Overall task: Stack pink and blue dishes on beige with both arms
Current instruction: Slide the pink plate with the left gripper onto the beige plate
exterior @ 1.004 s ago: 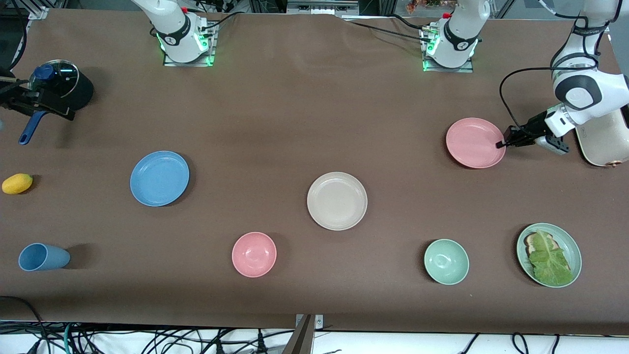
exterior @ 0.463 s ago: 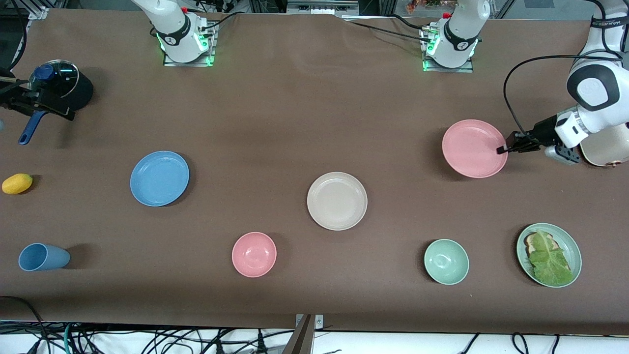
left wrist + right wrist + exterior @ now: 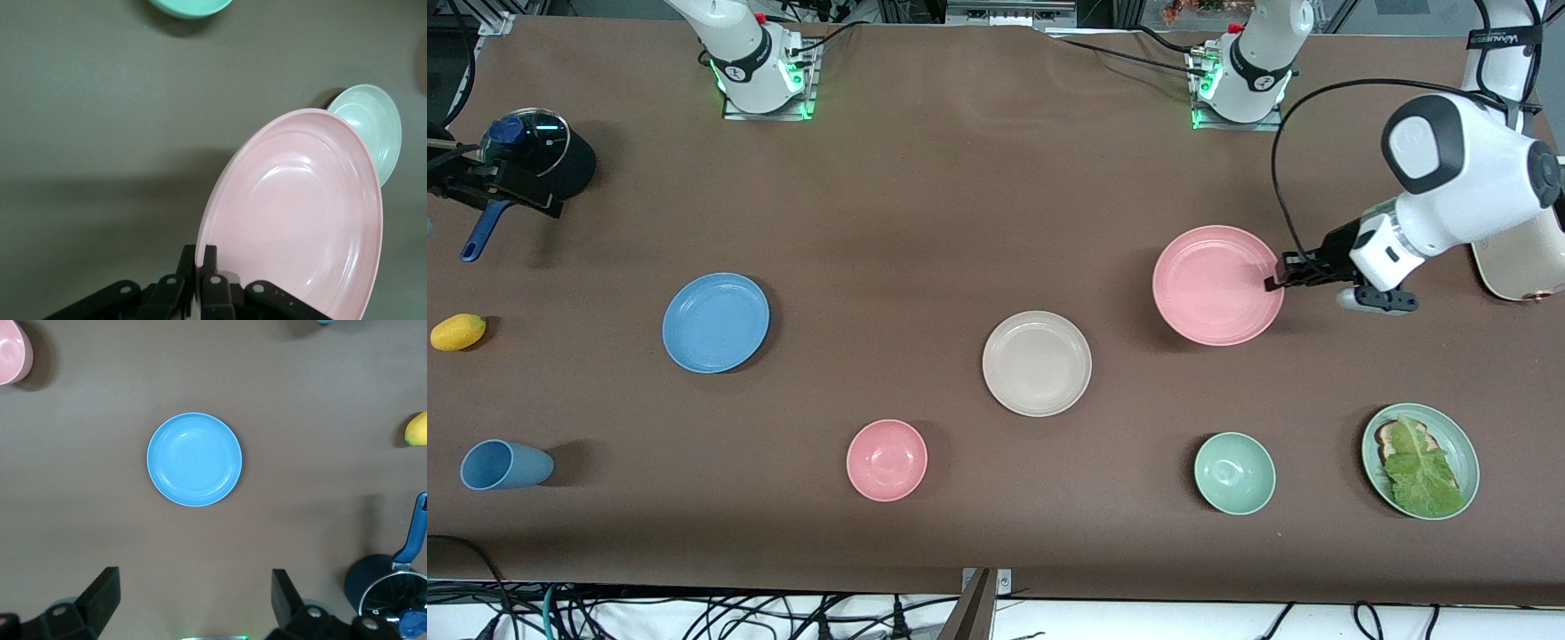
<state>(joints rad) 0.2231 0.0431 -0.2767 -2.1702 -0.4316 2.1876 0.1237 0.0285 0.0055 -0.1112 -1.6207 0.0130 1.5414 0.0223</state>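
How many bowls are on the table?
2. The pink bowl sits nearer the front camera than the beige plate, toward the right arm's end; the green bowl sits beside the lettuce plate. None seems hidden.

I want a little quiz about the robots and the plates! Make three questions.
1. True or false: the left tool is clamped on the rim of the pink plate.
2. What lies under the open right tool? A) the blue cup B) the blue plate C) the lemon
3. Fill in: the beige plate has ____ stacked on it.

Key: 1 true; 2 B; 3 nothing.
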